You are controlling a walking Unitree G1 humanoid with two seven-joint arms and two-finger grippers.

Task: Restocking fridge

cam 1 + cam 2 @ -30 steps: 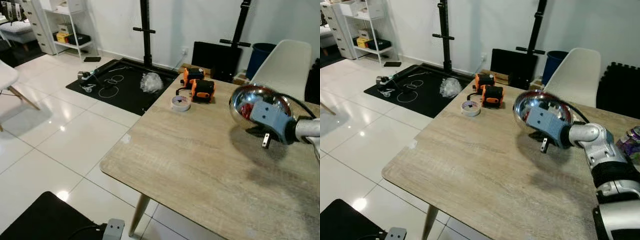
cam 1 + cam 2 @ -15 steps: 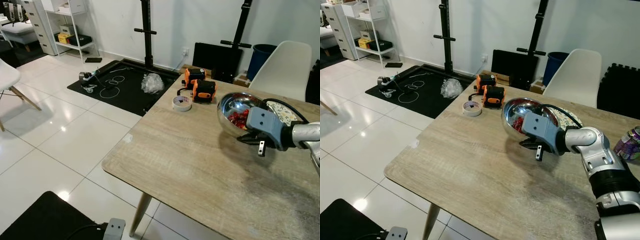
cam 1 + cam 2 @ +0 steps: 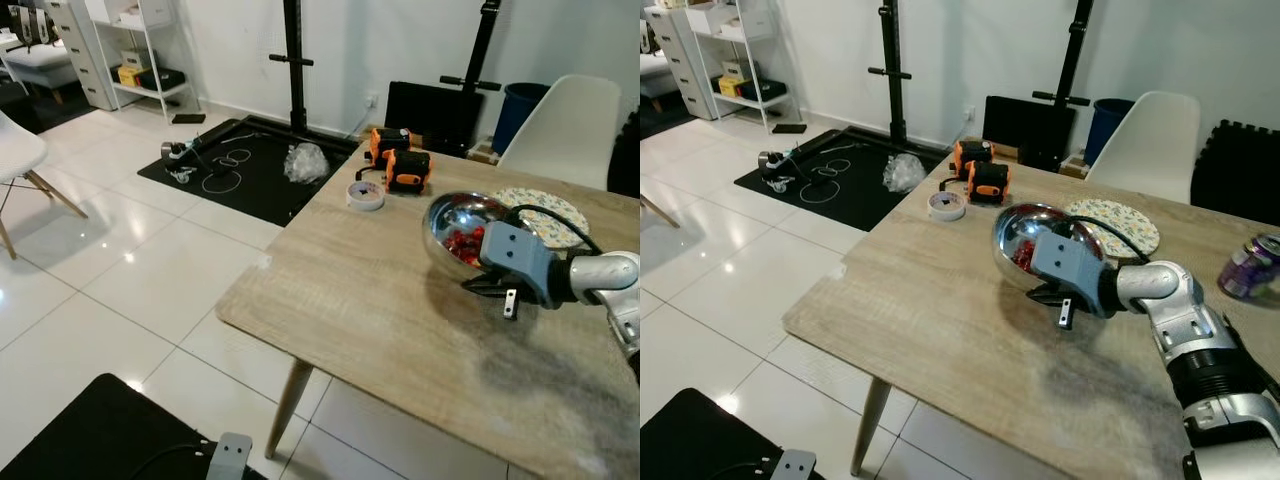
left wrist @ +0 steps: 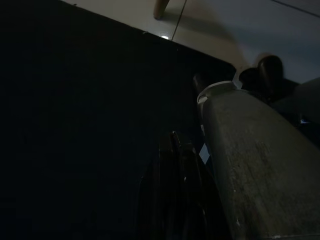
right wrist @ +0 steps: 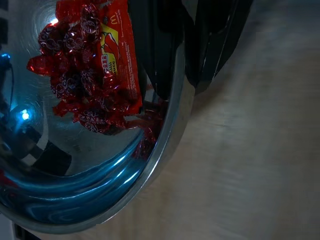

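I have the right end effector [image 5: 192, 47] pinching the rim of the steel bowl [image 3: 1025, 240], one black finger inside the rim and one outside, as my right wrist view shows. The bowl is tilted, with its open mouth facing toward the arm, and it sits low over the wooden surface [image 3: 940, 300]; I cannot tell whether its underside touches the wood. Inside the bowl lies a heap of red-wrapped sweets [image 5: 85, 85] with a red sachet [image 5: 120, 55] on top of them, all gathered against the lower wall.

Just behind the bowl on the surface is a round patterned mat [image 3: 1115, 222]. Further along the far edge I see a roll of tape [image 3: 946, 205] and, close behind it, two orange and black tape measures [image 3: 980, 172] side by side. A purple drinks can [image 3: 1246, 268] stands upright near the right edge, well apart from the bowl. A white chair [image 3: 1145, 140] stands beyond the surface, beside a blue bin [image 3: 1105, 120].

On the white tiled floor there is a black mat [image 3: 250, 170] with loose cables [image 3: 225, 165] and a crumpled clear plastic bag [image 3: 305, 160] on it. The left end effector [image 4: 175, 165] hangs in shade beside the robot's grey leg [image 4: 250, 165]; its fingers look pressed together.
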